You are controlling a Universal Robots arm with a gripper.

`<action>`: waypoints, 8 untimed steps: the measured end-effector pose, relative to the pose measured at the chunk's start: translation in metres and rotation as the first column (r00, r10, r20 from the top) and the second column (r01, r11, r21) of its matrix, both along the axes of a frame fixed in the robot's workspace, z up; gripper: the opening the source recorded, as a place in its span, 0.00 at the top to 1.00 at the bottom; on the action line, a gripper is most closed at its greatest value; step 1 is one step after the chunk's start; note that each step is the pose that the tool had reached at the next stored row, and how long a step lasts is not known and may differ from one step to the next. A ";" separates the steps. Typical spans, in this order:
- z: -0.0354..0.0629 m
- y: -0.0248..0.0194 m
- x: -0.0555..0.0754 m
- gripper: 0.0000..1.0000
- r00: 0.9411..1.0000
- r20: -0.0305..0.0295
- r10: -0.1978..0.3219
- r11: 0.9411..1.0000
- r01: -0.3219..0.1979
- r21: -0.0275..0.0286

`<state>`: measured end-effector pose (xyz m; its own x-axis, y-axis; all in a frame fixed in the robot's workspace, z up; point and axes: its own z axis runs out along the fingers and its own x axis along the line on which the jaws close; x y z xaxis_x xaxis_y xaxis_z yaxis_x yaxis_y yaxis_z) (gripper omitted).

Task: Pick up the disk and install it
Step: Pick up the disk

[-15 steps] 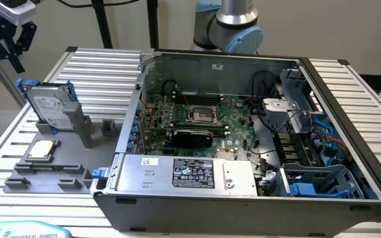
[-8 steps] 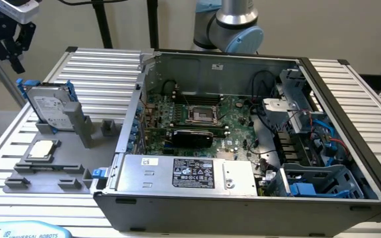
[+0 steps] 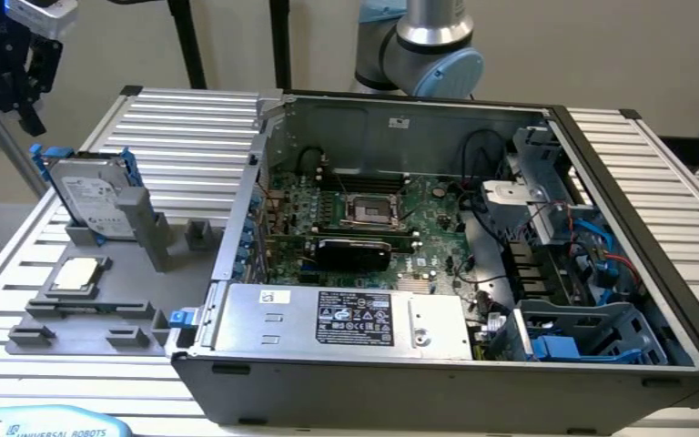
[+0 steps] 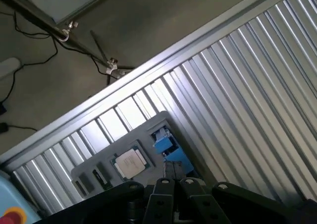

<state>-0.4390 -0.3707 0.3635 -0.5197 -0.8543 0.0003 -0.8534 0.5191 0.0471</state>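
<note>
Jaws drawn together with nothing between them, the gripper [image 3: 15,91] hung by the left edge of the slatted table [image 3: 192,127], on the exterior view's left, well above the disk [image 3: 88,196] and not touching it. The disk stood on edge in a slot of the grey holder [image 3: 131,241], label outward and blue rails at its sides. That upright seating probably served to offer its thin top edge to a grasp from above. The wrist view looked nearly straight down past the gripper [image 4: 174,180] onto the disk's [image 4: 165,145] blue rail, which suggested the arm was lined up over it. The CPU chip [image 3: 73,273] lay flat in its own recess lower on the same holder, apart from the disk. The computer case [image 3: 447,382] lay on its side with the panel off, leaving the interior open from above. By these signs the pick had not yet begun
</note>
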 end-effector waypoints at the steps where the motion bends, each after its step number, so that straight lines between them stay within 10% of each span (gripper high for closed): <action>1: -0.0001 0.0000 0.000 0.89 1.000 0.000 0.018 1.000 -0.018 0.000; 8: -0.0004 0.0000 0.000 0.89 0.989 0.002 0.145 0.989 -0.145 0.000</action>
<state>-0.4390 -0.3707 0.3631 -0.3899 -0.9209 -0.0003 -0.9199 0.3895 0.0458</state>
